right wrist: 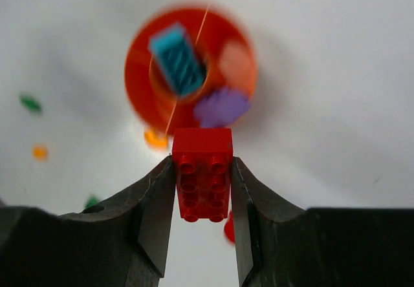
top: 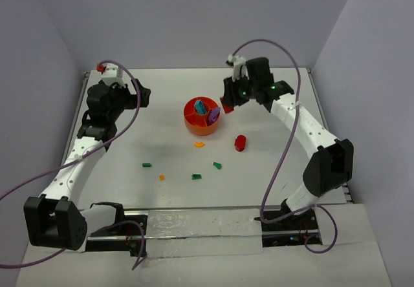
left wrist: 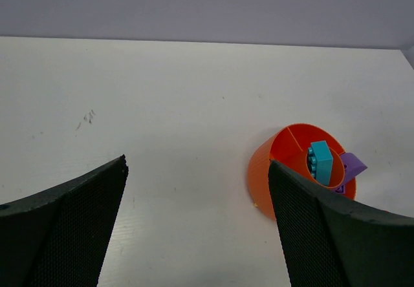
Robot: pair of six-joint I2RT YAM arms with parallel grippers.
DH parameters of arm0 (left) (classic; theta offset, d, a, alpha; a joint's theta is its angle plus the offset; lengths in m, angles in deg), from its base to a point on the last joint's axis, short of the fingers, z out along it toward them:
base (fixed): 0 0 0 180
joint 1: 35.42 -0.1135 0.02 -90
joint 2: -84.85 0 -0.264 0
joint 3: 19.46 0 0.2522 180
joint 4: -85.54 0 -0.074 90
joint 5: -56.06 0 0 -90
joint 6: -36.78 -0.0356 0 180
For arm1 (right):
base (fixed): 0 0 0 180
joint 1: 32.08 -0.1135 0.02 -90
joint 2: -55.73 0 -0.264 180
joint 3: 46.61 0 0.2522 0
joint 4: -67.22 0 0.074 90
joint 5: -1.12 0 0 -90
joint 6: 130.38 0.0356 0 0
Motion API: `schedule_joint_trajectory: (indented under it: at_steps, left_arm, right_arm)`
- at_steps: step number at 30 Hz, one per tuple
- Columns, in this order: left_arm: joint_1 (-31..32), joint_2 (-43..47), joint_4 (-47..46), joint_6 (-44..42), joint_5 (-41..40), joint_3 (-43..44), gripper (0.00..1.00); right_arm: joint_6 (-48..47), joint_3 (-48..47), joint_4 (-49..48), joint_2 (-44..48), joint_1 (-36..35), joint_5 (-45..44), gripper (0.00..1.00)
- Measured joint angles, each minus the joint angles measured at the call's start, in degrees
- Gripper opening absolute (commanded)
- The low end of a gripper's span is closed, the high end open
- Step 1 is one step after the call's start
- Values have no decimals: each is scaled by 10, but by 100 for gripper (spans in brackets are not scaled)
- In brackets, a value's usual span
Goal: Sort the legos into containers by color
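The round orange bowl point(top: 202, 117) stands mid-table with a teal block point(top: 200, 106) and a purple block point(top: 213, 113) inside; it also shows in the left wrist view point(left wrist: 265, 167) and in the right wrist view point(right wrist: 139, 74). My right gripper point(right wrist: 202, 170) is shut on a red brick point(right wrist: 203, 170), held in the air just right of the bowl point(top: 228, 108). A red round piece point(top: 240, 143), several small green bricks point(top: 217, 165) and orange pieces point(top: 199, 145) lie on the table. My left gripper point(left wrist: 197, 190) is open and empty, left of the bowl.
White table point(top: 168, 99) with grey walls behind and at the sides. A metal rail point(top: 194, 225) runs along the near edge between the arm bases. Purple cables loop from both arms.
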Motion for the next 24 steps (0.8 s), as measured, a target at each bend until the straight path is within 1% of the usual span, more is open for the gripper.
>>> schedule_joint_trajectory:
  at_steps: [4, 8, 11, 16, 24]
  left_arm:
    - [1, 4, -31, -3, 14, -9, 96]
    - [7, 1, -60, -12, 14, -10, 96]
    - [12, -8, -73, -17, 14, -10, 96]
    - [12, -25, -76, -23, 10, -9, 96]
    - [13, -30, -79, -25, 3, -9, 96]
  right_arm:
    - [71, -111, -56, -52, 40, -7, 0]
    - [130, -189, -93, -121, 42, -26, 0]
    - [158, -208, -100, -171, 39, -37, 0]
    - [166, -213, -99, -229, 24, -57, 0]
    - [157, -213, -103, -243, -3, -78, 0]
